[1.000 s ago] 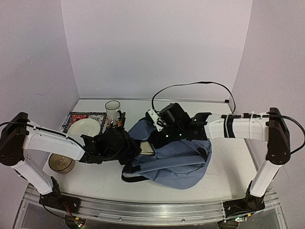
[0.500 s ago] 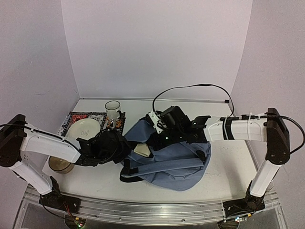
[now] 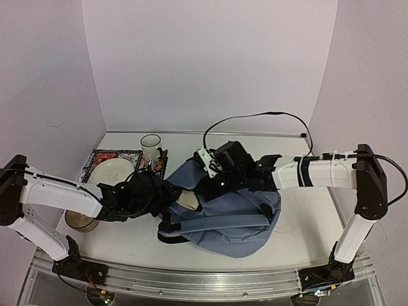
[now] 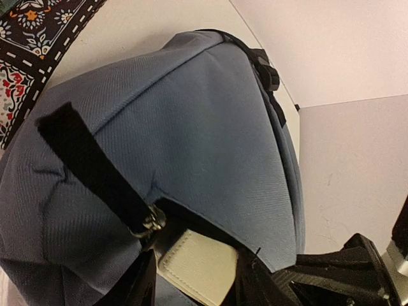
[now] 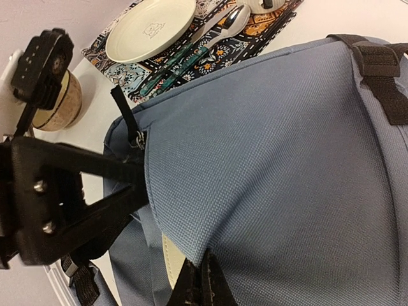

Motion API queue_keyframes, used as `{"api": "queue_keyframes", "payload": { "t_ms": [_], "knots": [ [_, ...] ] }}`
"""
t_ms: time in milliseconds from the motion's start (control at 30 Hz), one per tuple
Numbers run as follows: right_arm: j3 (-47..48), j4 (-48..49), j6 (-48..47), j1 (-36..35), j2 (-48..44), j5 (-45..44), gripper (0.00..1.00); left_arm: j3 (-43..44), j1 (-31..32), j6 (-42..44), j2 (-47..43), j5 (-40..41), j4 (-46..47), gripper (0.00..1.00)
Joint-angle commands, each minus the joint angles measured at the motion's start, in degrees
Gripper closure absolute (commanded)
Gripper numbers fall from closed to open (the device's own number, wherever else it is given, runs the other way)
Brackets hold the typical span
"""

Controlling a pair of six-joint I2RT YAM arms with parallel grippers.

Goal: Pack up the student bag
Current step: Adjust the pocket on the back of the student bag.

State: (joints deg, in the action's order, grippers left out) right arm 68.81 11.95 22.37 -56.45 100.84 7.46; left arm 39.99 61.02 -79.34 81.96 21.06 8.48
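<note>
Now | left gripper point(image 4: 194, 288) jaws stood parted around cream flat item point(image 4: 199, 262) in bag mouth, judged loose | right gripper point(image 5: 201, 284) clenched on student bag point(image 3: 236, 220) opening edge | bag lay slumped mid table point(image 3: 309, 220), blue-grey, black-strapped, unzipped | judged: item entering, zipping left | plate point(image 3: 111, 171) sat beyond

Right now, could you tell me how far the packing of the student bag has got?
Done: a cream flat item sits in the mouth of the student bag. In hand: the right gripper pinches the opening's edge, and the left gripper has its jaws apart around the item. To do: probably pushing it deeper, then zipping; plate, mug and bowl lie outside.
</note>
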Motion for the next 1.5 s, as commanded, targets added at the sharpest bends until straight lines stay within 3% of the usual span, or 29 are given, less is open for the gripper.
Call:
{"api": "queue_keyframes", "payload": {
  "t_ms": [0,467,700,833,1100,1200,1300,1467],
  "knots": [
    [4.5,3.9,-0.6,-1.1,-0.3,2.3,1.00,1.2,1.2,-3.1,-5.6,-1.3,-4.7,0.54],
    [6.4,3.9,-0.4,-1.1,0.9,3.8,1.00,0.8,1.2,-9.2,-0.1,-6.6,-3.1,0.54],
    [5.4,4.5,0.3,-1.1,1.3,5.1,1.00,4.4,0.8,-6.7,4.1,-6.8,1.4,0.59],
    [3.9,5.4,0.9,-1.2,0.8,5.2,1.00,6.0,0.3,-5.4,4.9,-5.2,1.8,0.66],
    [0.9,5.6,0.9,-1.3,-0.8,5.5,1.00,3.2,-1.4,2.2,0.1,-0.9,1.5,1.00],
    [0.6,5.4,0.4,-1.3,-1.2,6.1,1.00,2.5,-2.1,6.7,-2.3,-0.2,-0.1,1.00],
    [0.6,5.0,-0.2,-1.3,-1.6,6.7,1.00,1.4,-4.2,11.9,-4.3,-4.5,-0.3,1.00],
    [1.9,4.3,-0.5,-1.4,-1.5,7.9,1.00,0.4,-6.4,14.2,-4.4,-9.5,-1.1,1.00]
  ]
}}
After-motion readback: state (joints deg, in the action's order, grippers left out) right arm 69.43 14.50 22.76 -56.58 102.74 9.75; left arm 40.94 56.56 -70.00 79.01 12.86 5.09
